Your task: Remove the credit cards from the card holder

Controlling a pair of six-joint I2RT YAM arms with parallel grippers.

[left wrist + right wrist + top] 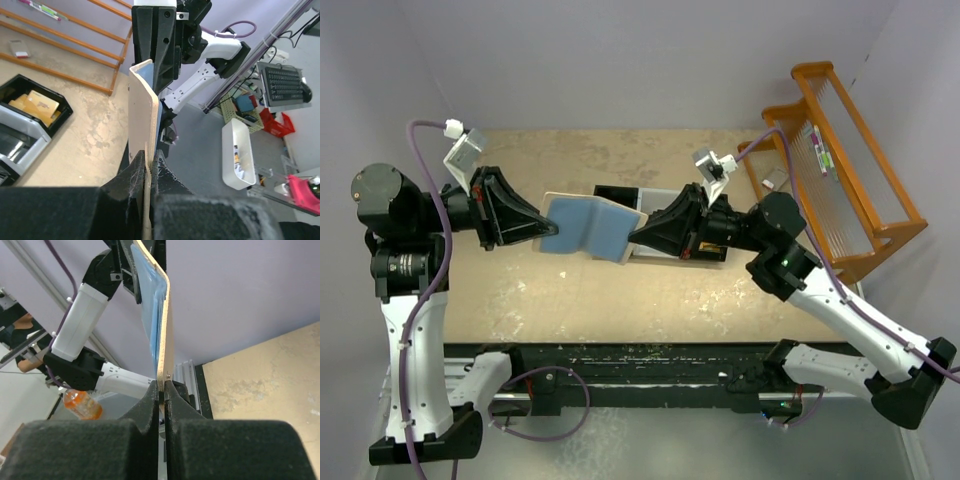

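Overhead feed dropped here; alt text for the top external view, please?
The left hand and right hand are shut on opposite edges of an open, pale blue-grey folding card holder, holding it between them over the beige tabletop. A black compartment tray lies behind it; an orange wooden rack stands at the right.

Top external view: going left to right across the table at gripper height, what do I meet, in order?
Black left gripper → open pale blue-grey folding card holder, pinched at both ends → black right gripper → orange wooden rack at the far right.
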